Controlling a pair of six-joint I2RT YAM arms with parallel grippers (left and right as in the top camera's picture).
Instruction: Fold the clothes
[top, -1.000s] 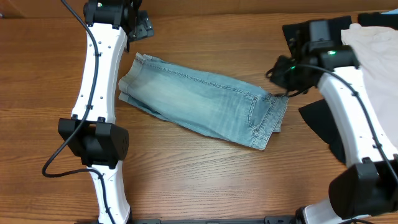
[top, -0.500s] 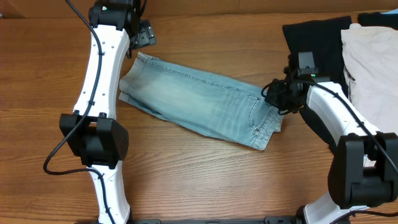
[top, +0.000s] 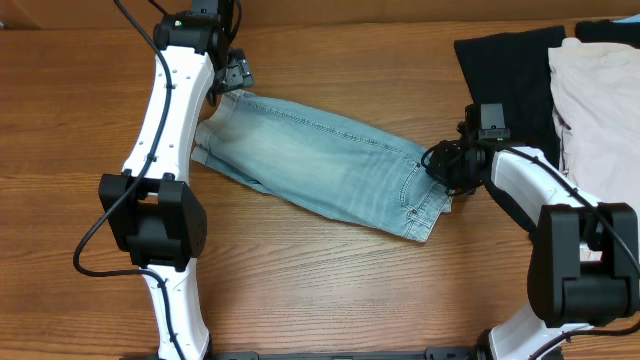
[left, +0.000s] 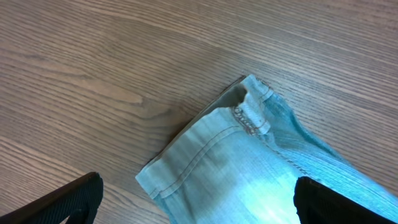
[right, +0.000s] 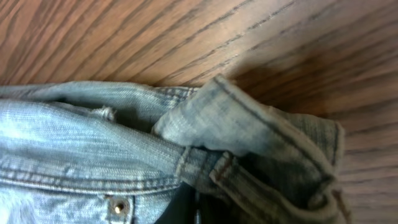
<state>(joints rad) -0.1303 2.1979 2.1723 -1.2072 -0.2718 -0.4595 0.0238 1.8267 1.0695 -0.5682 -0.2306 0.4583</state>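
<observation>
denim shorts (top: 320, 165), pale and stitched, lie flat on grained table (top: 330, 290).

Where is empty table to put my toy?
Bare table lies on the near side of the denim shorts, and a strip beyond them at the far edge. The right end is crowded with the black garment and cream garment.

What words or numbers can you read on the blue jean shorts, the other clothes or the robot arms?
None: no words, numbers or signs can be read in any view.
The pale blue denim shorts show only stitching, no label.
The small metal rivet on them is too blurred to show any marking.
The black garment, the cream-white garment and the wooden table carry no print.
</observation>
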